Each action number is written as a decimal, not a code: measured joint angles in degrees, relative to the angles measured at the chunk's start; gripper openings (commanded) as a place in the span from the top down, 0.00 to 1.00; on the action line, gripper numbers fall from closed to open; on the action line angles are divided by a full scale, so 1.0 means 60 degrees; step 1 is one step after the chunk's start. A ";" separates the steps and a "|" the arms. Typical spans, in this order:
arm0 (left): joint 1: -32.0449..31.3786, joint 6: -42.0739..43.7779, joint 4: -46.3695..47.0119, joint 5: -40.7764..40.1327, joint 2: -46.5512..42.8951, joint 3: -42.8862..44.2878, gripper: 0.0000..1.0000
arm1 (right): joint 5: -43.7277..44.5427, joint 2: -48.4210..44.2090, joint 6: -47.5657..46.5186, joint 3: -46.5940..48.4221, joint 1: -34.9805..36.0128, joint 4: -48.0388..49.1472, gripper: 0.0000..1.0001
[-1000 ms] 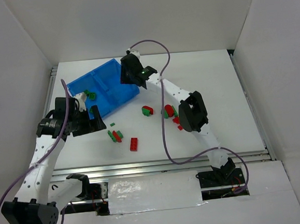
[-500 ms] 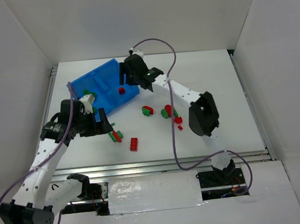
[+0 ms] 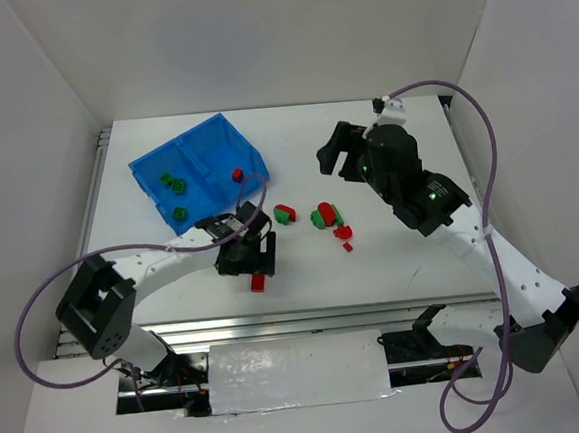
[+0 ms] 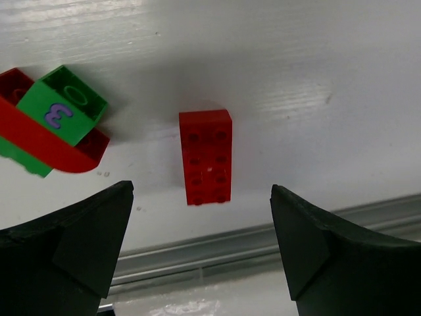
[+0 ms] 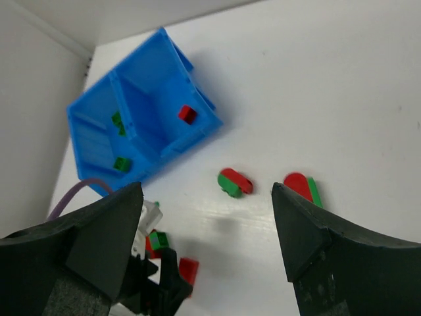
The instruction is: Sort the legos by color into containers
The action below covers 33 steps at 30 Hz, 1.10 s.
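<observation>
Legos (image 3: 325, 215) are split between bin and desk! In the blue bin (image 3: 188, 139), the left compartment holds three green bricks (image 3: 178, 185) and the right compartment holds a lone red brick (image 3: 236, 175), so the rule reads green left, red right. Loose on the white desk (image 3: 394, 268), well apart from the bin, lie a red-green pair (image 3: 285, 214), a rounded red-and-green cluster and a couple of small red bits (image 3: 343, 232).

The left pincer (image 4: 202, 217) hangs low over a flat red block (image 4: 206, 157). Its jaws are spread wide, one finger on either side and neither touching. Lined up that way, I'd judge, it is set to close across the block's short width. The right pincer (image 5: 207, 224) is raised high above the desk, also spread and holding nothing, and up there it is clear of the left arm's path.

From the top view that red block is half tucked under the left pincer. The left wrist view shows its eight studs, plus a green block with a purple mark (image 4: 62, 105) stacked on a curved red piece just beside it, a neighbour the closing finger should miss. The right wrist view looks down on the bin's divider and contents, and catches the left arm's pincer at its bottom edge.
</observation>
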 measured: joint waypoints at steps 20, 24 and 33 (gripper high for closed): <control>-0.1111 -0.1002 -0.1118 -0.1745 0.2539 0.3249 1.00 | -0.0328 -0.0612 -0.0765 -0.0142 -0.0455 -0.1224 0.14; -0.0630 -0.0816 -0.1847 -0.2568 0.2532 0.6193 1.00 | -0.0495 -0.0645 -0.0845 -0.0084 -0.0685 -0.1206 0.14; 0.2422 -0.0091 -0.2266 -0.3544 0.5632 1.1748 0.91 | -0.1523 -0.1290 -0.0834 -0.0685 -0.0750 -0.1195 0.15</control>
